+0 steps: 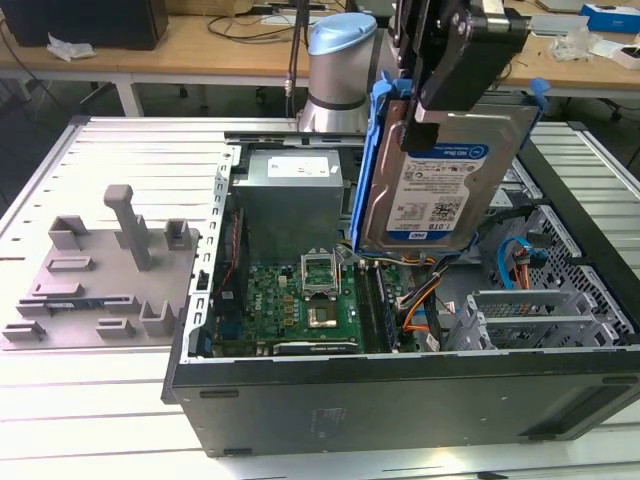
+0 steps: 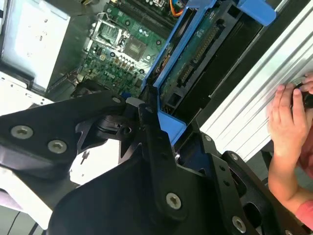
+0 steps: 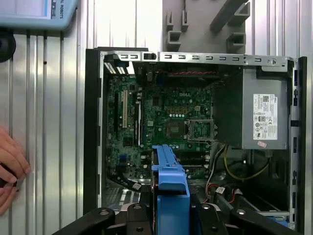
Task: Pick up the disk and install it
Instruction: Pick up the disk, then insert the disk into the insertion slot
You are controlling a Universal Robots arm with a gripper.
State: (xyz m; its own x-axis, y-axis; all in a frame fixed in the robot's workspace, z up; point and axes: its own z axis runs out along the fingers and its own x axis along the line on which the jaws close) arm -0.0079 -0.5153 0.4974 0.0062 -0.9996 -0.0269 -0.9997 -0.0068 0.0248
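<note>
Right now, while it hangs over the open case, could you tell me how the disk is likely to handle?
Probably stiff: the disk hangs flat and unbent from the tool. Likely heavy for its size, being metal-bodied. Its blue carrier may flex slightly.

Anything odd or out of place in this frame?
One thing: a person's hand rests on the table near the open case, close to the working arm. Otherwise fine: the hand grips the disk nearly upright above the case, not yet seated. No damage shows.
</note>
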